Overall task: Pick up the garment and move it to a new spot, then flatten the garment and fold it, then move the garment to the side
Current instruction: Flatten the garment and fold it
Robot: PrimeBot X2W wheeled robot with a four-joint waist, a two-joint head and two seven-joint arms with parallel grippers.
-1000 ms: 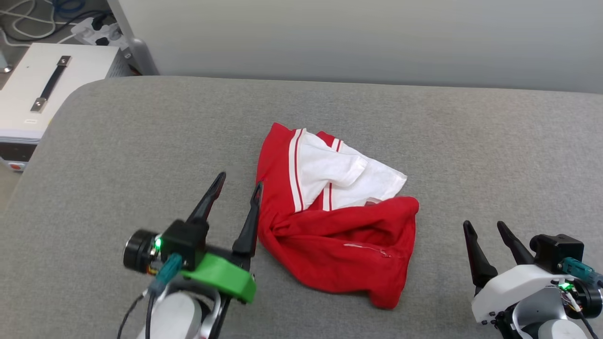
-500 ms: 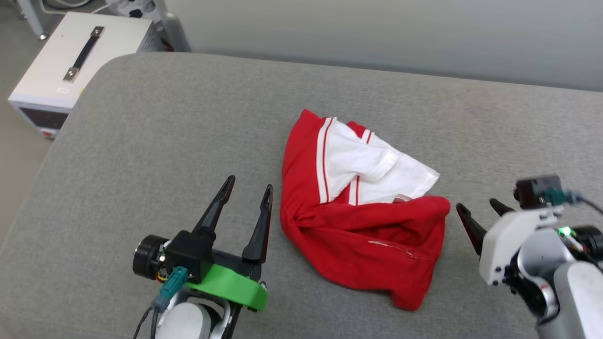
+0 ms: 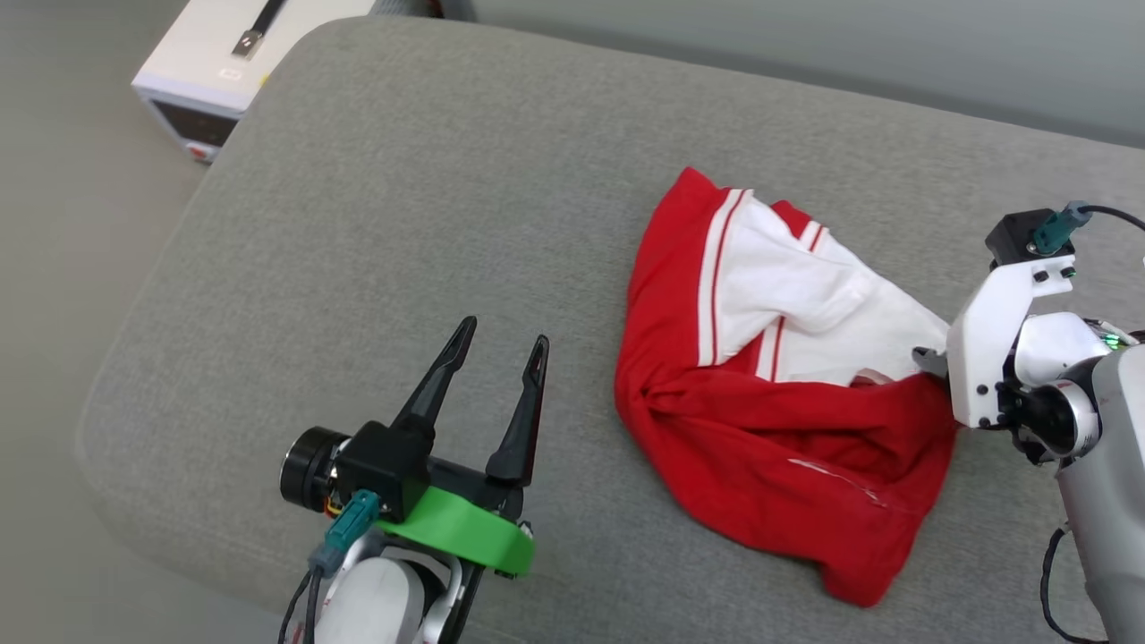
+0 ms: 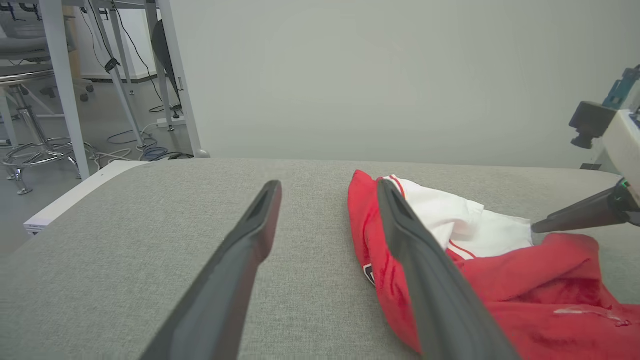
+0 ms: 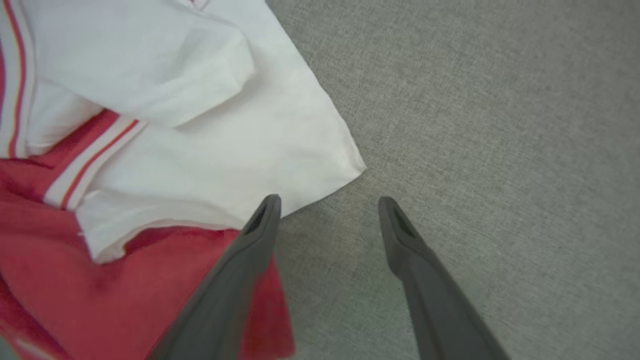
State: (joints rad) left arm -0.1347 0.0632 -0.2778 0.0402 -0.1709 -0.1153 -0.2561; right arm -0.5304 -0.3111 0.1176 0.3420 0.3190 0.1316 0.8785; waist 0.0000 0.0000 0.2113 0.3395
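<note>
Crumpled red jersey shirt with white sleeves (image 3: 778,465) lies heaped on a grey upholstered cushion (image 3: 402,179); right gripper (image 5: 327,202), spread wide at its sleeve edge, must close for the first pick-up, while left gripper (image 3: 498,331) hovers open alongside

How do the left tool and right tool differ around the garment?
The left tool stands apart from the garment, over bare cushion; the right tool is at its white sleeve corner. The left tool points level along the cushion; the right tool tilts down. Both are open, holding nothing.
</note>
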